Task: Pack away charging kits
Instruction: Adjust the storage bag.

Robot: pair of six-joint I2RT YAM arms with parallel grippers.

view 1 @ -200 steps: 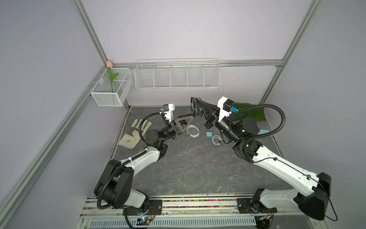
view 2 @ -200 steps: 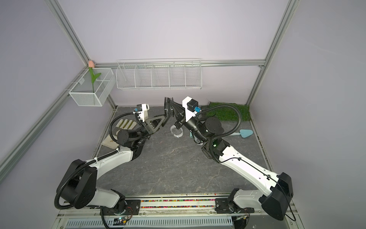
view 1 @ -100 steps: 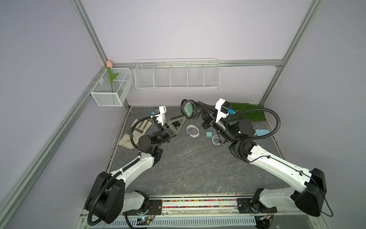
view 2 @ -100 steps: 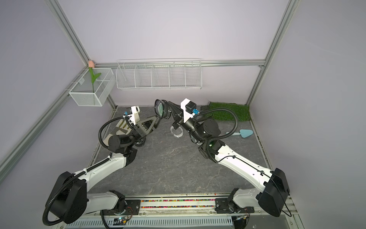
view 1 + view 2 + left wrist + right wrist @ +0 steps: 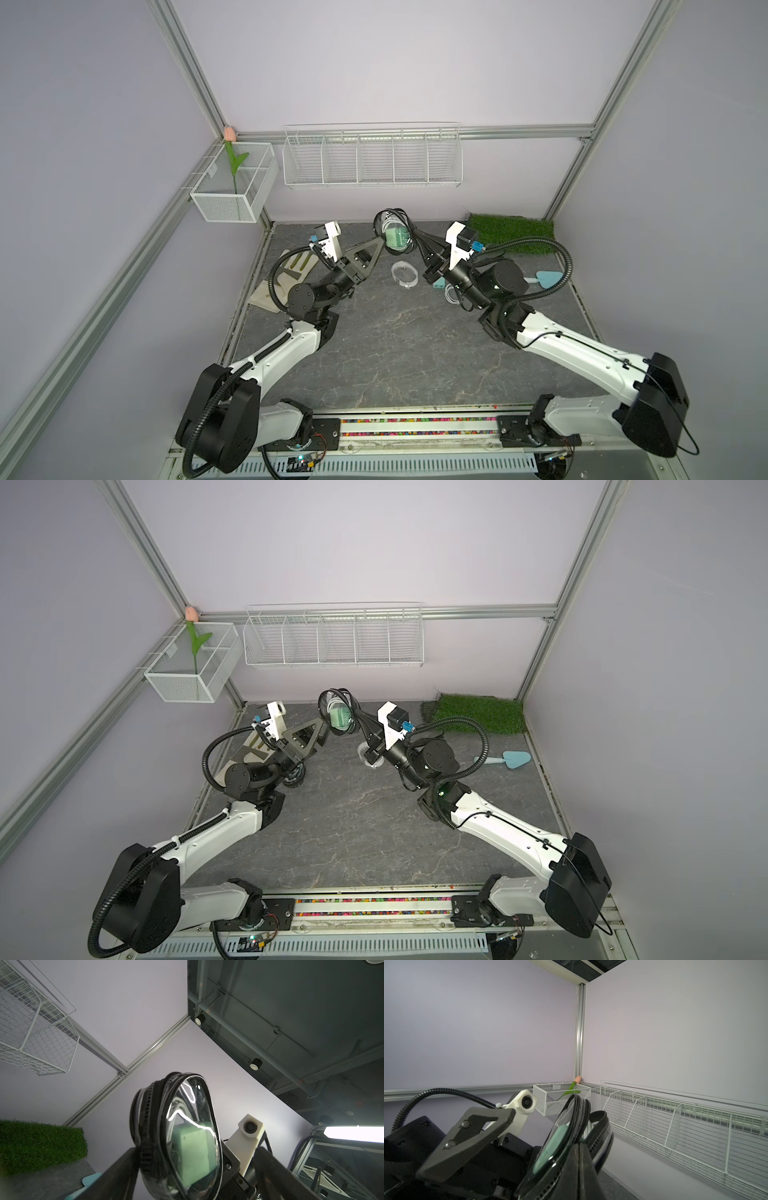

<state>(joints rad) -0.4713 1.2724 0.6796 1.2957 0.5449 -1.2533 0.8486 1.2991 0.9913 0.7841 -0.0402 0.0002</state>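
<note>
By the left edge of the table lies the beige glove, no part in this. Next, the left hand is spread, its tip right at the black-rimmed case, which hangs in the air over the table's back-middle. In the left wrist view the case sits betw. its fingers: one about touches the zip and the other stands clear, so no grip yet. Behind the clear lid sits a green plug and, prob., a white cable. The right hand is pressed together on the case's rim and carries it alone.

Vs. a sec ago, the case has swung a bit toward the table's left side & turned its clear face to the top cams. The left arm gave way, and its hand has now come up to the rim. The zip halves look parted, so the likely step is closing this kit.

On the table below lies the white case. A loose teal plug & cable coil lie by the right arm, not packed yet. The trowel lies near the right edge.
</note>
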